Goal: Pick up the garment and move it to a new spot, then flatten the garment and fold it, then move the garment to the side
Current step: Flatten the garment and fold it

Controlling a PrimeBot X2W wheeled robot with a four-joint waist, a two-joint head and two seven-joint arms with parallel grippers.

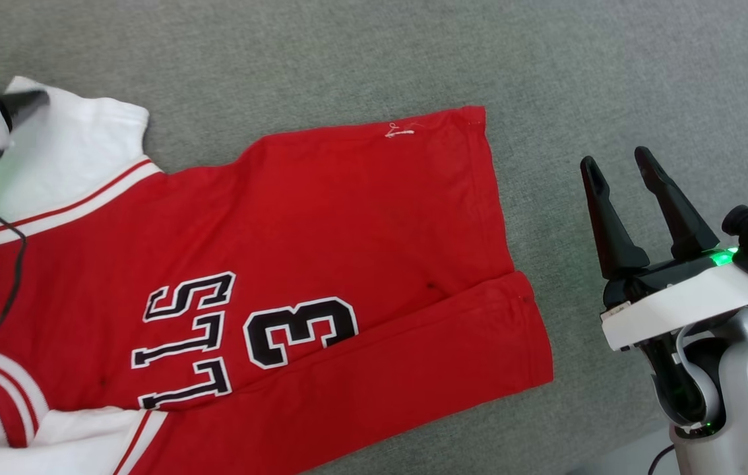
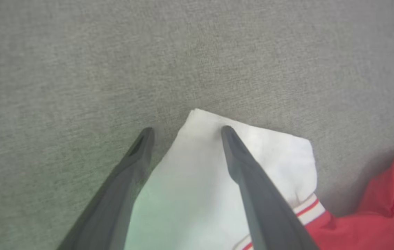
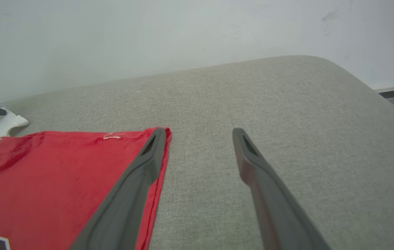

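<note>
White sleeve fabric (image 2: 277,156) at the left end of the garment (image 1: 347,218) is being overhung by the left jaws, which are being held wide open and empty, one dark finger (image 2: 249,180) being seen across the cloth and the other over bare grey upholstery (image 1: 611,79). Across the middle, the red body is being shown spread on that upholstery, black numerals (image 1: 298,330) facing up and a near strip lying folded over. Further right, just beside the hem and apart from it, the right jaws are being held wide open, nothing being gripped between their fingers (image 1: 611,218).
</note>
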